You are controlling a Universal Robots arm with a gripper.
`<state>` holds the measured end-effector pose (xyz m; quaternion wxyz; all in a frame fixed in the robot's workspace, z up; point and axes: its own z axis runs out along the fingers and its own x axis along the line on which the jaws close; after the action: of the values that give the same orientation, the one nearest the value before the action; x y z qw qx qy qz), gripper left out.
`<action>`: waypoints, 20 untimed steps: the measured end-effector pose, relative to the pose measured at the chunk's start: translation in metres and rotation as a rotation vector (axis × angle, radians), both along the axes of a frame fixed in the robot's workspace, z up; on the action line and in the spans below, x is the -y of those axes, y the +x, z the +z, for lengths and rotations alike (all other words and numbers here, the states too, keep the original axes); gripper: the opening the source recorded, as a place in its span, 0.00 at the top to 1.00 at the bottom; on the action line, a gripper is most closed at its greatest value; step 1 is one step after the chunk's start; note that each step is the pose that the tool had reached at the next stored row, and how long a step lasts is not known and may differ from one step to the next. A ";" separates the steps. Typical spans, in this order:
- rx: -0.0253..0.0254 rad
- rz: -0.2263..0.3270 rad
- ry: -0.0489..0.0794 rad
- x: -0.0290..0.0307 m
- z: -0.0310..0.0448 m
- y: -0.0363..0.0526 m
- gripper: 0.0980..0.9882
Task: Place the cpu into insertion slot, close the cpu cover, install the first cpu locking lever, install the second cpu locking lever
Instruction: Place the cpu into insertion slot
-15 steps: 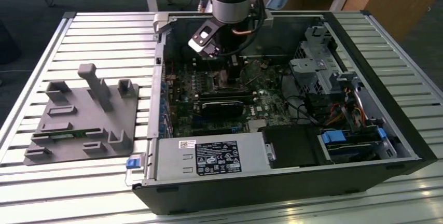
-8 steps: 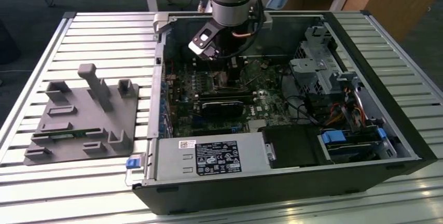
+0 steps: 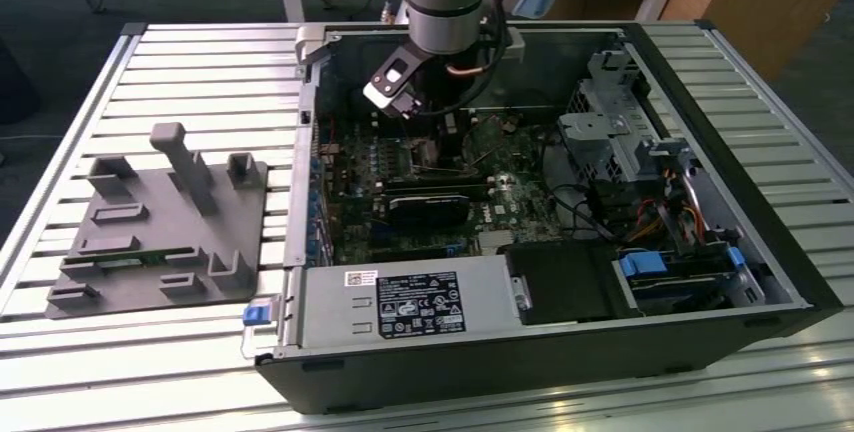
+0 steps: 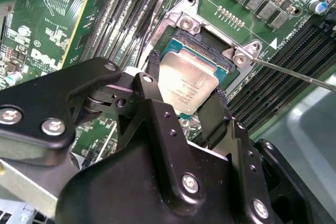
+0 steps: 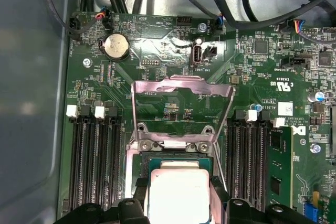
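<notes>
A: Exterior view, quick. What's where?
B: Computer case (image 3: 534, 367) lies with its side off on the slatted table (image 3: 80, 92). The arm (image 3: 447, 2) comes in at 12 o'clock and dips into the case, over the motherboard (image 3: 514, 207). A grey fixture plate (image 3: 160, 222) sits at 9 o'clock, close beside the case.

A: Second wrist view. Fingers?
B: Gripper (image 4: 187, 81) is clenched on the cpu (image 4: 185, 92). The black fingers (image 4: 215, 114) press two opposite edges, silver top facing the camera.

A: And the cpu's place?
B: Right over the insertion slot (image 4: 207, 43), covering its near part. Seated or just above, can't tell. A thin locking lever (image 4: 294, 73) sticks out from one slot corner, unlatched. Memory slots (image 4: 131, 9) run beside the socket.

A: First wrist view?
B: Same grasp, cpu (image 5: 178, 195) pinched between the fingers (image 5: 218, 195), over the insertion slot (image 5: 176, 157). The cpu cover (image 5: 184, 85) stands swung up at the slot's far edge, and board parts show through its window. It's not down on the chip. Memory slots (image 5: 94, 166) flank the socket on both sides. A coin cell (image 5: 115, 45) sits beyond the cover, and cables (image 5: 236, 3) run past the board's edge.
</notes>
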<state>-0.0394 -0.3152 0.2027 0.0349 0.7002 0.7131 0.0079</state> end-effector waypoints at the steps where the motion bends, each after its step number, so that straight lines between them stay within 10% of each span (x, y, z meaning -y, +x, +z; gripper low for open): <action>1: 0.0000 0.000 0.000 -0.0001 -0.0005 0.0000 0.50; 20: -0.0011 0.000 0.000 -0.0023 -0.0088 -0.0004 0.50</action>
<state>-0.0398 -0.3129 0.1939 0.0345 0.7002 0.7131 0.0075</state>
